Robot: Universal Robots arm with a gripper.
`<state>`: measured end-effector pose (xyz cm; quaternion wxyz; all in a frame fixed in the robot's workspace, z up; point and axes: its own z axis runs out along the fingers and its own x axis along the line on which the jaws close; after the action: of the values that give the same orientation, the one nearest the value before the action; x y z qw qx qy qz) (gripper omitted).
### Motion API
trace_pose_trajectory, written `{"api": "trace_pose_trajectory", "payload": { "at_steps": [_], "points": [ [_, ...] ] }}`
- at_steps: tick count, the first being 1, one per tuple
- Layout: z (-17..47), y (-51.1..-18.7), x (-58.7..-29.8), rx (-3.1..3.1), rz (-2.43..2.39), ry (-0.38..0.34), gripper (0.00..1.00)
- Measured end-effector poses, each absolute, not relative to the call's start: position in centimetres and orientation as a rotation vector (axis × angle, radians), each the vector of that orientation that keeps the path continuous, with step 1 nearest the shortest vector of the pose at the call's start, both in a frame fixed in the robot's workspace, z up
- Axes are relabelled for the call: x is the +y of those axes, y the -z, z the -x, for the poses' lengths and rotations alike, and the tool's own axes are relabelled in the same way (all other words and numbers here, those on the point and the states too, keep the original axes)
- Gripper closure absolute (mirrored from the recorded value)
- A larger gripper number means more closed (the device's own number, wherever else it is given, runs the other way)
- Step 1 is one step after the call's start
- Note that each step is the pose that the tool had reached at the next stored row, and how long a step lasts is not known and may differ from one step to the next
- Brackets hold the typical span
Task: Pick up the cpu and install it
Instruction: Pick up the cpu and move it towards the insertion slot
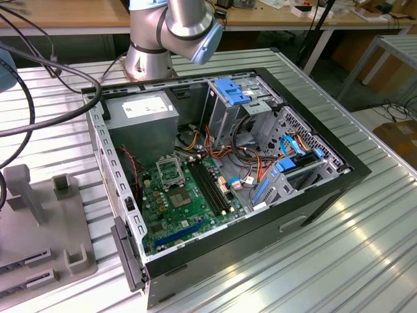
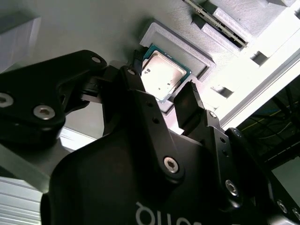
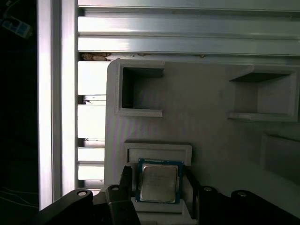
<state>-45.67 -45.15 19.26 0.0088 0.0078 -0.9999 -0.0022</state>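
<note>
Clearly at the pick-up step: gripper point(image 3: 157, 176) spread open, straddling the cpu point(image 3: 159, 183) at lower centre of the first wrist view, seated in its grey tray point(image 3: 211, 140) recess, not yet lifted; calls for squared, gentle closing on opposite edges

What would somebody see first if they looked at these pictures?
Probably the big open computer case in the middle of the exterior view, with its green board and tangled wires inside. In the first wrist view, the small shiny cpu lies in a square pocket of a grey tray, and the black gripper is right at it.
</note>
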Motion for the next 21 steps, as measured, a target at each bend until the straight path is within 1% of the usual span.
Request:
{"api": "trace_pose_trajectory", "payload": {
  "at_steps": [21],
  "points": [
    [45.67, -19.51, -45.15, -3.124, -0.003, 0.007, 0.46]
  ]
}}
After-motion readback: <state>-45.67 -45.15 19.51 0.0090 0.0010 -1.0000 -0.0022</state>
